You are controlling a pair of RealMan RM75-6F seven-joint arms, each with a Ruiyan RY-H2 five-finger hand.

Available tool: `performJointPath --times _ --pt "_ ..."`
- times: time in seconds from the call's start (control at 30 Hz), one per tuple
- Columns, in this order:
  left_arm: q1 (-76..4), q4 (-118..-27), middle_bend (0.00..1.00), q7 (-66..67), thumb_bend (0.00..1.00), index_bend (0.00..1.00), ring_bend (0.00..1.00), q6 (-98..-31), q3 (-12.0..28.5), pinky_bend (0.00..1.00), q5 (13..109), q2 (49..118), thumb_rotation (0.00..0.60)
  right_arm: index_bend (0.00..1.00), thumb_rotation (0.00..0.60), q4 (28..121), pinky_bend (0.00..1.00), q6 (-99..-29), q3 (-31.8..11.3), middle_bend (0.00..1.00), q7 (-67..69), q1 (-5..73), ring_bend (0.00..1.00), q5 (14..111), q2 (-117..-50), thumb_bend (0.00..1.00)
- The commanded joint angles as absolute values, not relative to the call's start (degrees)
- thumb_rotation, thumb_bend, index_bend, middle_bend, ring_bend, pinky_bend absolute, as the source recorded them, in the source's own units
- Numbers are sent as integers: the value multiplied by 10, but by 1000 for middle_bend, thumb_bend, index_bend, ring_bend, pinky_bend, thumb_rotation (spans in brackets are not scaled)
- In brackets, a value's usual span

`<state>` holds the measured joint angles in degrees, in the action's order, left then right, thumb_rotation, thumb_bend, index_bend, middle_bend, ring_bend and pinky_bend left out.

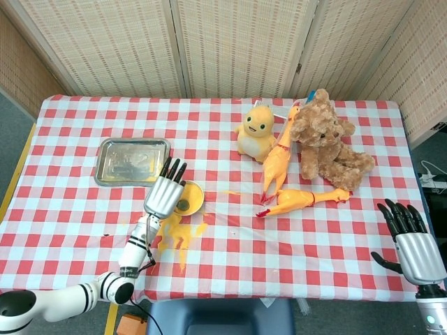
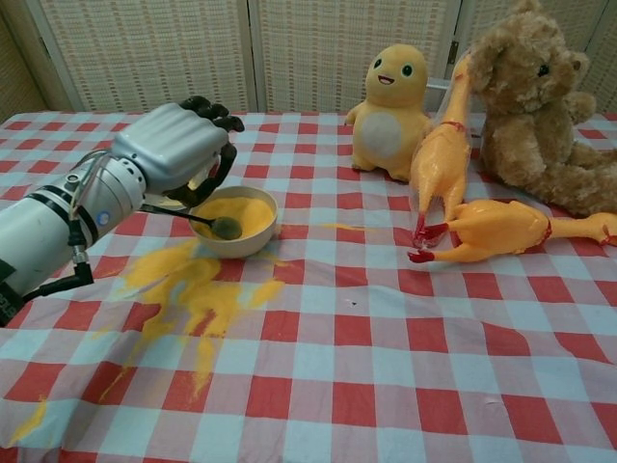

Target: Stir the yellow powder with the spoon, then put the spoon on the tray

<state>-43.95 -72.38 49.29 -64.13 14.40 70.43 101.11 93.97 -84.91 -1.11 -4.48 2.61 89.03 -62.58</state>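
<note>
Although the spoon bowl is already lowered into the small cream-coloured bowl of yellow powder (image 2: 234, 219), no stirring is under way, and nothing in either view shows how much mixing has been done. The thin dark metal spoon (image 2: 193, 218) lies with its handle free beneath the silver-and-black left hand (image 2: 176, 147), which is held above and just to the left of the bowl, fingers curled over the rim. In the head view the same hand (image 1: 165, 193) covers the near-left part of the bowl (image 1: 190, 198), and the round spoon bowl is seen resting on the powder surface inside.

A broad spill of yellow powder (image 2: 188, 289) is spread over the red-and-white checked tablecloth (image 2: 386, 367) just in front of the bowl. The rectangular shiny metal tray (image 1: 132, 161) lies beyond the bowl on its left, close by but apart from it, with traces of yellow on its floor.

The right hand (image 1: 411, 239) is kept at the table's far right edge, fingers apart, nothing in it. A yellow plush duck (image 2: 390, 98), a brown teddy bear (image 2: 540, 106) and two rubber chickens (image 2: 453, 159) are grouped well apart on the right.

Left to be done: the stirring itself, then the spoon's transfer to the tray
</note>
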Motion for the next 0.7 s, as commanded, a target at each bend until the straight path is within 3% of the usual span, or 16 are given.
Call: performJointPath --times 0.03,0.23,0.43,0.7 --pt "-422 -768 60 482 504 476 0 -664 125 0 723 981 600 0 600 941 0 -850 -10 0 -47 26 0 892 -627 74" --pt "-380 -838 44 457 491 420 0 -676 92 0 716 915 600 0 600 944 0 -860 -7 0 -48 22 0 903 -626 74" --pt "-358 -827 25 434 474 330 0 -689 75 0 717 892 600 0 600 946 0 -864 -3 0 -52 21 0 913 -628 74" --pt "-346 -626 33 324 465 414 0 -761 27 0 843 973 600 0 600 947 0 -865 1 0 -59 21 0 921 -631 74"
